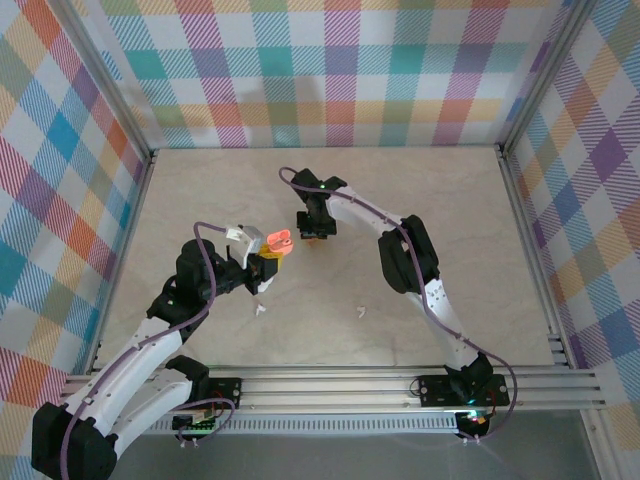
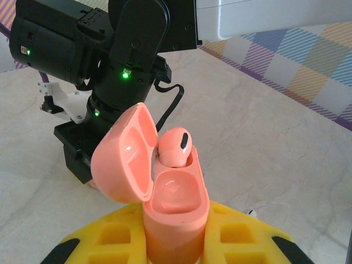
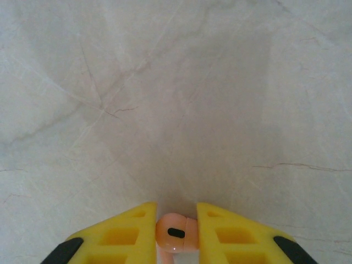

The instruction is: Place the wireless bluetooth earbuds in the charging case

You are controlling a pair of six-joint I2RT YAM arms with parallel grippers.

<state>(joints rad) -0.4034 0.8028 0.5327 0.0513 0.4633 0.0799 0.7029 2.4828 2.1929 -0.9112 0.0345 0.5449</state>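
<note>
Your left pincer (image 2: 176,248) is clamped on the open pink case (image 2: 175,223), with one pink earbud (image 2: 175,147) in it and the second pink earbud (image 3: 175,236) on the table between your right pincer's parted fingers.

By the look of it you're halfway through the pink pair. The case stands upright with its lid (image 2: 124,159) tipped back. The seated bud rides a little high in the far socket, and the near socket (image 2: 176,192) is bare. You have yet to pick up and seat the other pink bud. Two white earbuds (image 1: 260,308) (image 1: 358,313) lie loose nearer the arm bases, well apart. They rest on a pale, marble-veined tabletop (image 1: 430,190), boxed in by bright plaid walls (image 1: 330,70), with a metal rail (image 1: 340,385) along the near edge.
</note>
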